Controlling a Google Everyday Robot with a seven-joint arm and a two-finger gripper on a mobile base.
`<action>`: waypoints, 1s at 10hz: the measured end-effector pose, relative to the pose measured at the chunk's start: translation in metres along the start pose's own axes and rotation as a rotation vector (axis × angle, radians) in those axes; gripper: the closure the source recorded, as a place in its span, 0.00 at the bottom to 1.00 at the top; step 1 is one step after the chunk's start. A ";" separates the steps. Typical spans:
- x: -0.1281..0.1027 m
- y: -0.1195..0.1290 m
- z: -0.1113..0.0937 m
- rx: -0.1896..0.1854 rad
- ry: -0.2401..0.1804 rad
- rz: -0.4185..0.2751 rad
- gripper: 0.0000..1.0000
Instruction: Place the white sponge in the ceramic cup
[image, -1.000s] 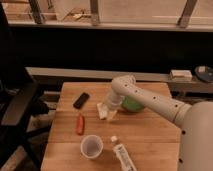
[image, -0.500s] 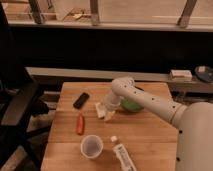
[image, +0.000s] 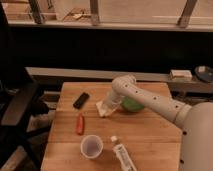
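Observation:
The white sponge (image: 103, 109) is a small off-white block on the wooden table (image: 150, 135), left of the green bowl. My gripper (image: 107, 106) is right at the sponge, reaching down from the right and covering its right end. The ceramic cup (image: 91, 146) stands upright near the table's front edge, below and slightly left of the sponge, its greyish inside showing.
A green bowl (image: 133, 104) sits behind my arm. A black flat object (image: 81, 100) lies left of the sponge, and a red-orange tool (image: 80, 124) in front of it. A white capped tube (image: 121, 154) lies right of the cup. A black chair (image: 17, 107) stands left of the table.
My arm has barely shifted and the gripper stays at the sponge. The other things have not moved.

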 end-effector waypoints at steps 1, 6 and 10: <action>-0.006 -0.001 -0.014 0.018 -0.006 -0.003 1.00; -0.041 0.023 -0.124 0.085 -0.009 -0.011 1.00; -0.081 0.042 -0.196 0.169 -0.022 0.006 1.00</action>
